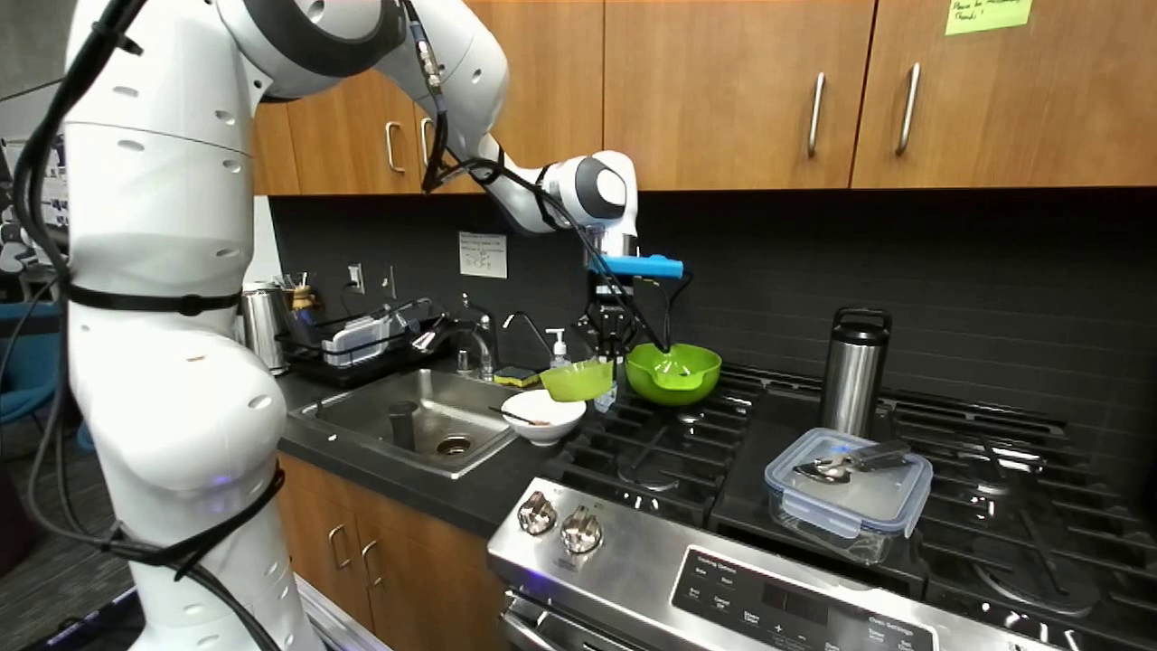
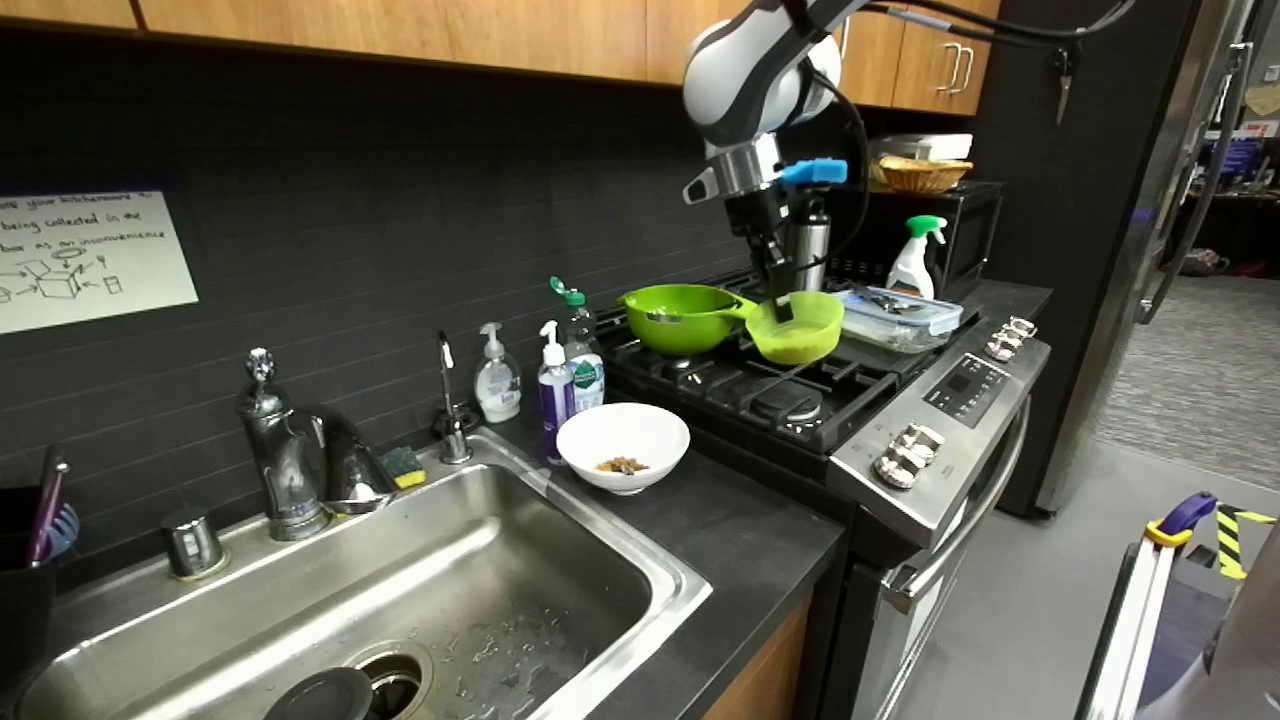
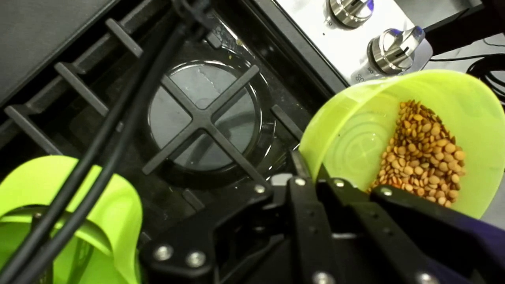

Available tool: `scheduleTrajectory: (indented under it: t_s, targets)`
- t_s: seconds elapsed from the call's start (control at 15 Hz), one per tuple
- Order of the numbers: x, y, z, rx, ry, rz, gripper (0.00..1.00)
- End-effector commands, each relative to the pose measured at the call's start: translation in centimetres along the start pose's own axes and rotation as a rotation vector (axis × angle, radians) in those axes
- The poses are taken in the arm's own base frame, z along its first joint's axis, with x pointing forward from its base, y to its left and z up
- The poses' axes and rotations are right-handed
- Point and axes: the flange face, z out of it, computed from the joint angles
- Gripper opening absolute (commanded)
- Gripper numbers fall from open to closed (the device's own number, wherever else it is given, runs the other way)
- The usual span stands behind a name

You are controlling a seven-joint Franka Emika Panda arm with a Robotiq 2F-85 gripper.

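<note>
Hand [image 3: 311, 167] gripped cup [image 2: 802, 340] by rim; cup hung tilted in air near green bowl [image 2: 685, 335]. Lentils [image 3: 426, 157] lay heaped to one side: more tilt risked spill onto stove [image 1: 637, 542]. One-edge grip looked prone to swivel if cup knocked green bowl.

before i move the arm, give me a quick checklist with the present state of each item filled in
1. Hand gripping the small bowl: ok, shut on its wall near the rim.
2. Lentil-like grains inside it: ok, though heaped to one side.
3. Small bowl lifted off the grates: ok, held in the air.
4. Small bowl apart from the larger green bowl: ok, a gap shows in the wrist view.
5. Knobs off: cannot tell, settings unreadable.
6. White bowl empty: not ok, brown bits inside.
</note>
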Motion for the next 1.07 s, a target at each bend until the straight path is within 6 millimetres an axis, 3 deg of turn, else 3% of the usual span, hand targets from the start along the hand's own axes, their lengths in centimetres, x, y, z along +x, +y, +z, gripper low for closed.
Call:
scheduleTrajectory:
  t_s: [0.0,1.0]
  targets:
    - [-1.8,0.6,0.0,0.009,0.013,0.002,0.01]
    - [-4.9,4.2,4.5,0.067,0.125,0.062,0.01]
